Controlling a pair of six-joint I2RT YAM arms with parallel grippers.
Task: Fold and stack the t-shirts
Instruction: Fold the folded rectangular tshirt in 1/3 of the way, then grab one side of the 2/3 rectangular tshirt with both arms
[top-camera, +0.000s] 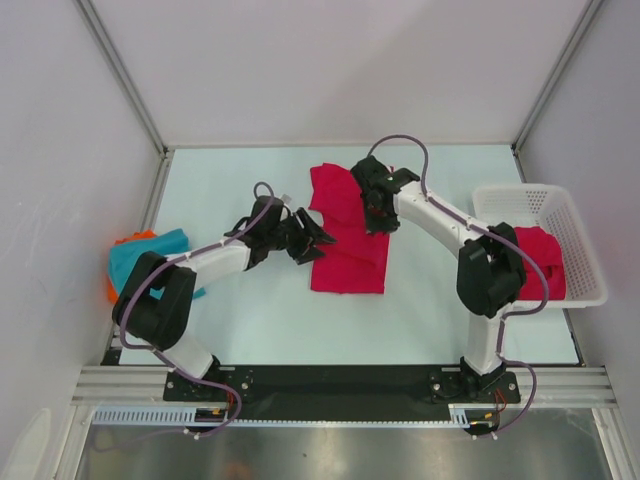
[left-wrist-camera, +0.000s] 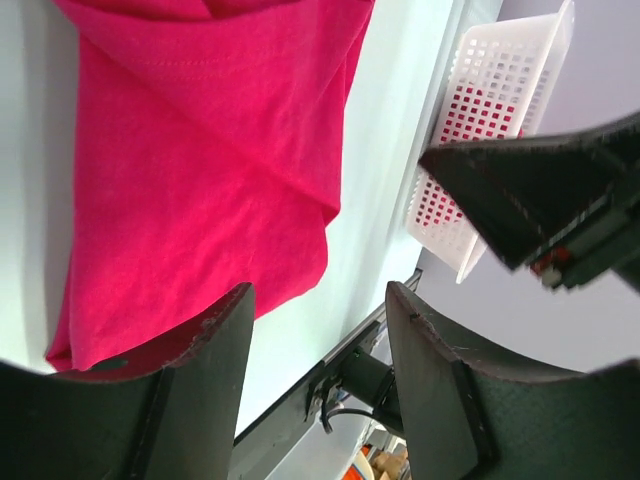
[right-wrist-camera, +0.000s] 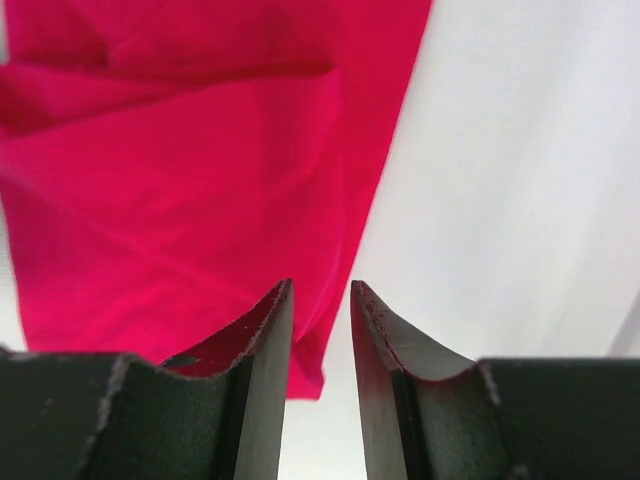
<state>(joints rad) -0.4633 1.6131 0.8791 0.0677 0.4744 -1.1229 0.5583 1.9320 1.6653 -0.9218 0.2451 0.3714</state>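
The left gripper (left-wrist-camera: 318, 300), with two dark, scuffed fingers, is spread wide and empty at the left edge of a crimson cloth t-shirt (top-camera: 350, 265). This shirt lies partly folded and creased at the middle of the pale table (top-camera: 260, 330). The right gripper (right-wrist-camera: 320, 290) is above the same shirt, its jaws parted only narrowly with nothing between them.

There are three shirts in all, two crimson and one teal. The second crimson shirt (top-camera: 545, 262) lies bunched inside the single white plastic mesh basket (top-camera: 520, 200) at the right. The teal shirt (top-camera: 150, 250) lies at the table's left edge on top of an orange cloth (top-camera: 112, 290).
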